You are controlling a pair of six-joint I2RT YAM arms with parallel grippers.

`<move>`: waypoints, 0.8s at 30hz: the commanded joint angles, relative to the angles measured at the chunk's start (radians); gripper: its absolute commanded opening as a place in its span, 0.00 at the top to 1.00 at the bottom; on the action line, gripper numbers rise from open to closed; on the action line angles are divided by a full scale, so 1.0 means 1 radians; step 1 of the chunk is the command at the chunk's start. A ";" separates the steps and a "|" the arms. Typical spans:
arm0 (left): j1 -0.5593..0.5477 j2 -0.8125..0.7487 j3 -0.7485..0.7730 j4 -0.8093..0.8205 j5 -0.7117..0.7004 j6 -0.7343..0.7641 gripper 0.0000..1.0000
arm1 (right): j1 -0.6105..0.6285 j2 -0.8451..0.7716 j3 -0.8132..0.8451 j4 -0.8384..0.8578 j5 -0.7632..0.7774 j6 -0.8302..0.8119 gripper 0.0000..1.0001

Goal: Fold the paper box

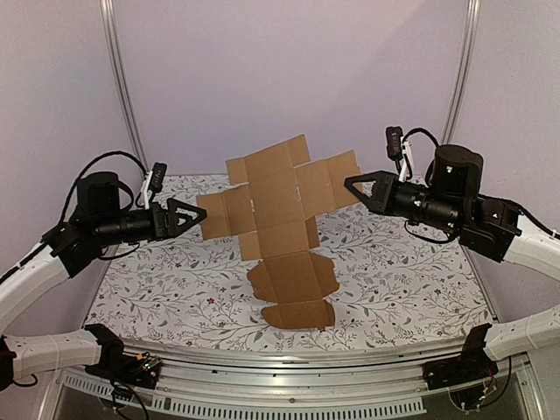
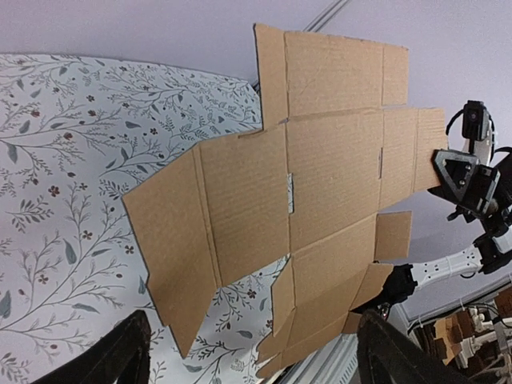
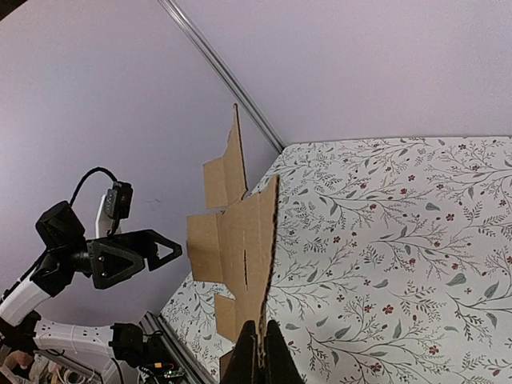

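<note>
The paper box [image 1: 280, 210] is a flat brown die-cut sheet with several flaps. It stands nearly upright, and its lower flaps rest on the table [image 1: 297, 313]. My right gripper [image 1: 357, 186] is shut on the sheet's right flap. In the right wrist view the sheet [image 3: 244, 240] shows edge-on, running up from the closed gripper [image 3: 260, 340]. My left gripper [image 1: 199, 214] is open, with its tips at the edge of the left flap. In the left wrist view the sheet [image 2: 320, 176] fills the middle, and the gripper [image 2: 252, 340] has its dark fingers [image 2: 120, 356] wide apart below it.
A floral cloth [image 1: 175, 289] covers the table. A metal rail [image 1: 289, 372] runs along the near edge. Frame posts stand at the back left [image 1: 122, 87] and back right [image 1: 459, 79]. Purple walls close in the back and sides.
</note>
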 commanded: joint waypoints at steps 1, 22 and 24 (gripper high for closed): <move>-0.001 0.013 -0.015 0.034 0.030 -0.004 0.14 | 0.023 0.001 0.019 0.034 -0.004 0.008 1.00; -0.001 0.013 -0.026 0.032 0.025 0.001 0.58 | 0.079 -0.009 0.039 0.051 -0.003 -0.006 1.00; -0.001 0.013 -0.028 0.032 0.024 0.002 0.66 | 0.082 -0.013 0.039 0.052 -0.003 -0.006 1.00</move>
